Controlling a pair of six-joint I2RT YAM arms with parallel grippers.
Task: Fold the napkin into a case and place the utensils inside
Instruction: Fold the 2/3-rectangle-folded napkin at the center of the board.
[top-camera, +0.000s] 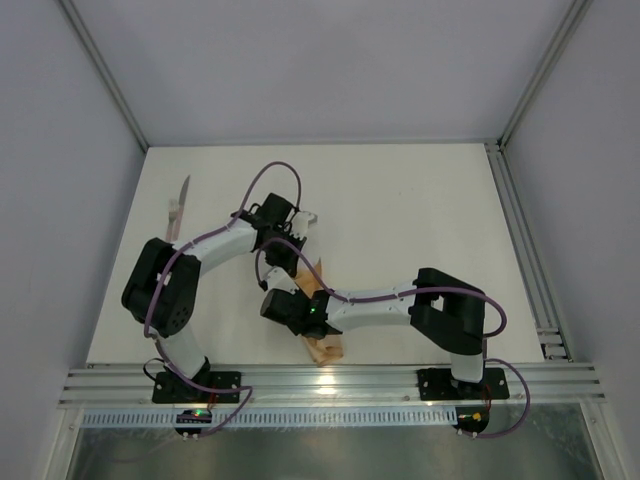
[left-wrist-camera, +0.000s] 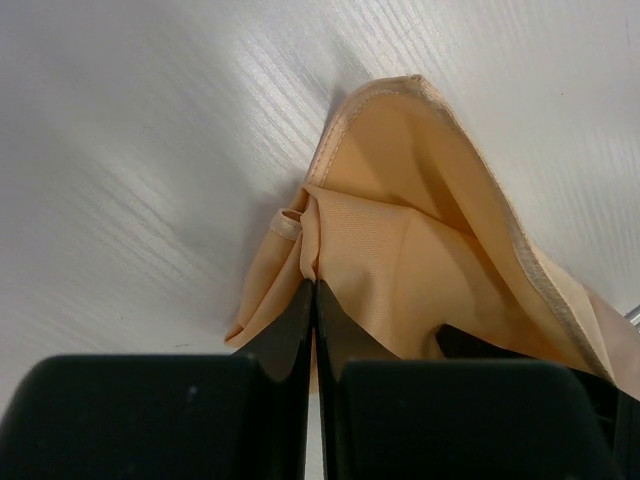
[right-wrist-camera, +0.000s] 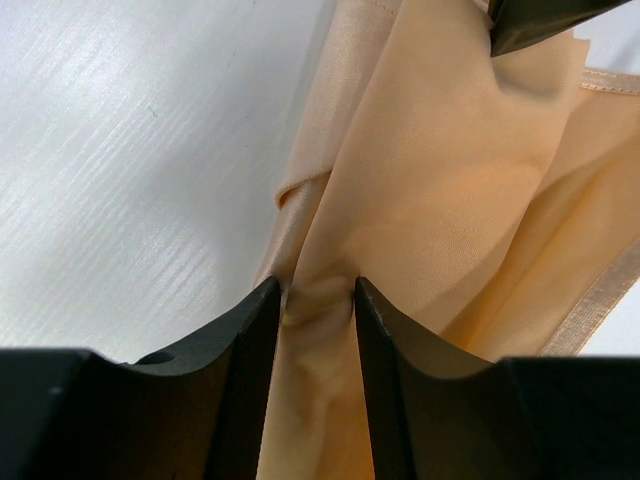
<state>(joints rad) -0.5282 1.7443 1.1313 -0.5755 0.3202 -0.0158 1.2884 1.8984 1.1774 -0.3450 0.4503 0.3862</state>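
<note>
- Trouble could start at the upper left of the top view. The knife (top-camera: 178, 205) lies there near the table (top-camera: 430, 220) edge, well apart from the cloth. Fetching it means a long reach, and a clumsy approach could nudge it toward the side wall.
- At bottom centre of the left wrist view, the left gripper (left-wrist-camera: 312, 288) has its fingers pressed together on a thin fold of the napkin (left-wrist-camera: 420, 230). The bite looks shallow, right at the fold's edge. A firm pull could slip the cloth free and let the fold collapse.
- In the top view the napkin is a narrow, bunched strip from mid-frame toward the bottom edge, mostly hidden under the arms. It is crumpled rather than flat. If layers get pinched together, the case may end up with no open mouth for the knife.
- At lower centre of the right wrist view, the right gripper (right-wrist-camera: 318, 295) has its fingers partly open around a thick bunch of cloth. Closing on several layers, it may drag the whole napkin rather than one flap.
- A left gripper finger shows at the upper right of that view, near the bunch. If the two pull opposite ways, the shallow left hold would likely give first, and the fingers could also knock together.
</note>
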